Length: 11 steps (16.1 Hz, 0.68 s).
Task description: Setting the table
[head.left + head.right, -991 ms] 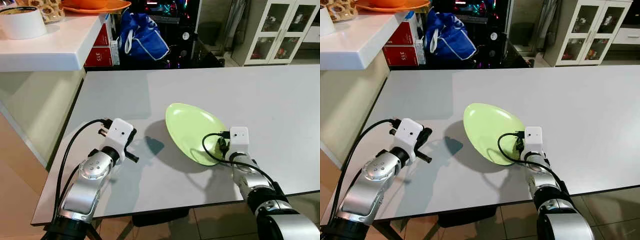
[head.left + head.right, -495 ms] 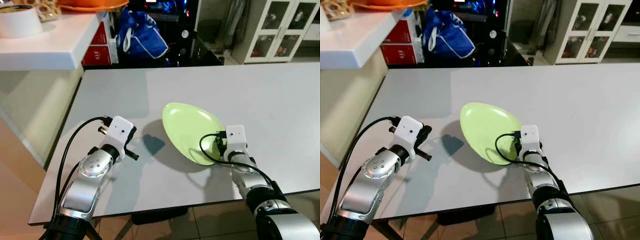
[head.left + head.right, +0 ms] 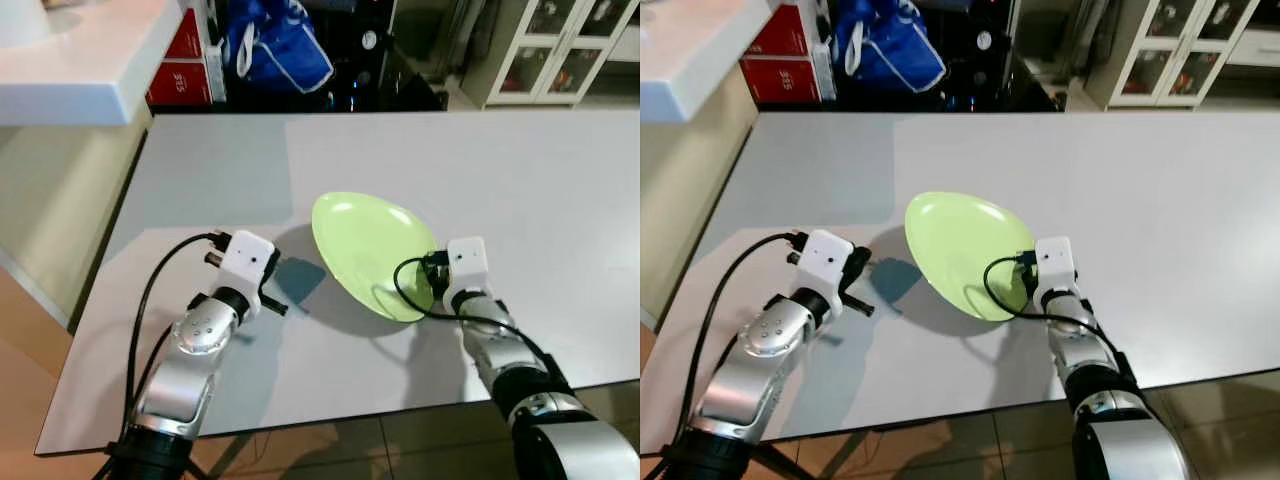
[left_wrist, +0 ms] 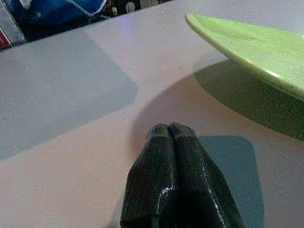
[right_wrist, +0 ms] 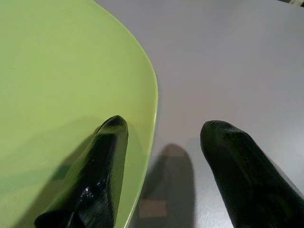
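The big worry right here is the green plate slipping: it sits tilted above the grey counter, near edge at the right tool, far edge raised and casting a shadow beneath, and the pinch looks thin. In the right wrist view the two black fingers stand apart, one finger lying over the plate's upper face, the other out past the rim above the bare counter, so whether anything truly presses the underside can't be made out. If that grip is only on the lip, a quick lowering or a twist of the wrist could let the plate tip, clatter down and skid toward the near edge of the counter. A cable loop by the wrist also hangs close to the rim and might snag. Over on the other side, the left tool has its fingers pressed together, holding nothing, poised low over the counter just beside the plate's shadow, apart from the plate.
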Available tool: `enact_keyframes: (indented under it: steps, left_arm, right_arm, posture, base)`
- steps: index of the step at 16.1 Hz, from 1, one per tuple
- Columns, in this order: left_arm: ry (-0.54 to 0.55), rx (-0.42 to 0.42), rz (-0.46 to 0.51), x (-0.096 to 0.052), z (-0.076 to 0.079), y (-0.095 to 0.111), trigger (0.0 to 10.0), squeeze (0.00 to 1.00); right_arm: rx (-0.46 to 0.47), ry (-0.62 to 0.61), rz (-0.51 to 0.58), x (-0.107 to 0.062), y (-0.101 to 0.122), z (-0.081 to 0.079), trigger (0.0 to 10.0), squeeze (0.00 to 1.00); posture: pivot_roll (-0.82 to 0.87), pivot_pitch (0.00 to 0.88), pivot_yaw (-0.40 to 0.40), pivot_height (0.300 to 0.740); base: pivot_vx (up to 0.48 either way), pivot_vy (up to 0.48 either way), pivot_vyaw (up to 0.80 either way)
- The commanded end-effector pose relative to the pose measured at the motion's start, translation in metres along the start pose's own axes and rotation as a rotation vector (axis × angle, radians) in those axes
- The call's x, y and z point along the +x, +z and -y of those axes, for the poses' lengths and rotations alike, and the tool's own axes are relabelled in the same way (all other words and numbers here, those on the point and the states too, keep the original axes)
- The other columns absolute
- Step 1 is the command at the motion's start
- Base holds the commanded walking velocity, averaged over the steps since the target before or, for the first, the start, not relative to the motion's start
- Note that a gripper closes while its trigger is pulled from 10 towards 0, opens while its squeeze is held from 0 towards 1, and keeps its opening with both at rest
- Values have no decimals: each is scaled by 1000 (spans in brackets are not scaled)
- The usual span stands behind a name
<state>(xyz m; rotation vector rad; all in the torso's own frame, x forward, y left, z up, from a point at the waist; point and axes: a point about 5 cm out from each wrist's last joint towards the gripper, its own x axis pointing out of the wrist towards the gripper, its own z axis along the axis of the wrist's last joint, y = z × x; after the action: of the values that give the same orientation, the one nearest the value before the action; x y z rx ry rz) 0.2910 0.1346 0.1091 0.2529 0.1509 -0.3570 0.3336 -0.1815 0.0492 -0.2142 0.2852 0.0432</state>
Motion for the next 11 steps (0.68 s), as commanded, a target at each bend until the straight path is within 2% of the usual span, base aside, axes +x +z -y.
enact_keyframes:
  steps: [1, 7, 11]
  left_arm:
    - [3, 8, 10, 3, 3, 2, 10000, 0]
    - [31, -4, 32, 11, 3, 4, 10000, 0]
    - [33, -15, 39, 13, 7, 3, 10000, 0]
  right_arm:
    - [-28, 40, -134, -10, -30, -1, 10000, 0]
    - [-62, 59, 53, 3, 22, 18, 10000, 0]
    - [-52, 64, 60, 3, 26, 20, 10000, 0]
  posture:
    - [107, 0, -27, 740]
    - [96, 0, -62, 740]
    - [94, 0, -71, 740]
  base:
    - [0, 0, 0]
    - [0, 0, 0]
    - [0, 0, 0]
